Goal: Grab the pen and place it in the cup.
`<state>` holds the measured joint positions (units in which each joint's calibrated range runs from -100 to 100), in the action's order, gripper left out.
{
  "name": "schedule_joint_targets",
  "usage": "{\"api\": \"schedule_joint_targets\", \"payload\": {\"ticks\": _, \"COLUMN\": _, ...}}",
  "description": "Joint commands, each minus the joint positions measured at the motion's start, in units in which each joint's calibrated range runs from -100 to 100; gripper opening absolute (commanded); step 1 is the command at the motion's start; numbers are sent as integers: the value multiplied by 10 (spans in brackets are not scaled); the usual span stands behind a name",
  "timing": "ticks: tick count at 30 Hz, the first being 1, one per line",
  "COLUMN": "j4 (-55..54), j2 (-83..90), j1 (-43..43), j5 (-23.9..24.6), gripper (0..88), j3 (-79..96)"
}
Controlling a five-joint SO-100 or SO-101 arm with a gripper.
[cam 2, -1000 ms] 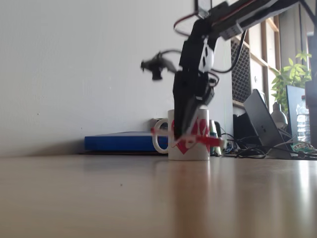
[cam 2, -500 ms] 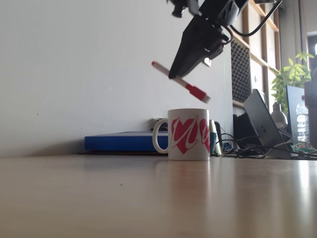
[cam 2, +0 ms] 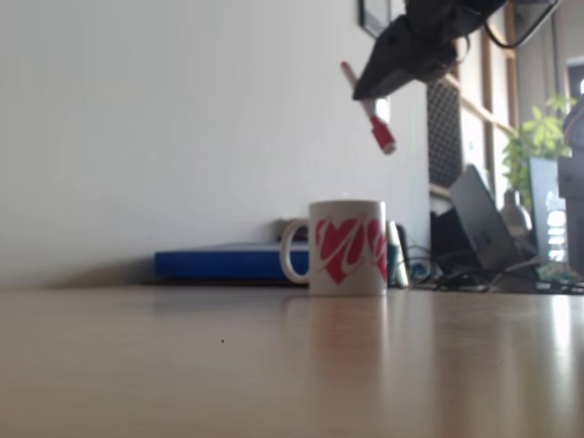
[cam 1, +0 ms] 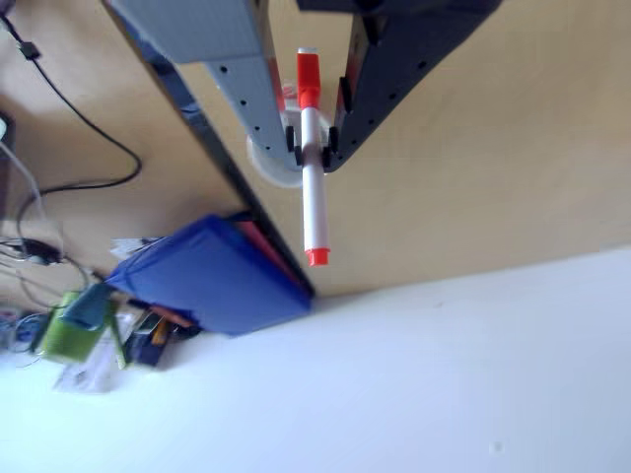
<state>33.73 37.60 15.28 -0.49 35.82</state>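
— Hanging in the air, the pen (cam 2: 368,102) tilts, red cap end down toward five o'clock, high above the cup (cam 2: 347,247) in the fixed view.

— And the gripper (cam 1: 314,148)?

— Its two fingers pinch the white barrel just below the orange cap in the other view.

— Where does the cup stand?

— Upright on the wooden table (cam 2: 274,365), handle at nine o'clock, a blue book (cam 2: 219,263) lying behind it.

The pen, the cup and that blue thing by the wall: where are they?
pen (cam 1: 314,202): other view, white barrel.
cup (cam 2: 348,248): fixed view, its heart-marked side.
blue thing (cam 2: 219,262): fixed view, its front edge.
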Motion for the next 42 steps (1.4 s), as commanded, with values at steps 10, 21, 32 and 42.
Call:
{"api": "schedule_joint_targets", "payload": {"ticks": 10, "j4": -200, "j2": -56, "j1": 14, "j5": 3, "gripper": 11, "j3": 68}}
{"api": "schedule_joint_targets", "payload": {"ticks": 21, "j4": -230, "j2": -187, "j1": 30, "j5": 4, "gripper": 11, "j3": -45}}
{"api": "schedule_joint_targets", "payload": {"ticks": 32, "j4": -237, "j2": -237, "j1": 43, "j5": 5, "gripper": 11, "j3": -99}}
{"api": "schedule_joint_targets", "payload": {"ticks": 42, "j4": -290, "j2": -264, "j1": 46, "j5": 5, "gripper": 11, "j3": -92}}
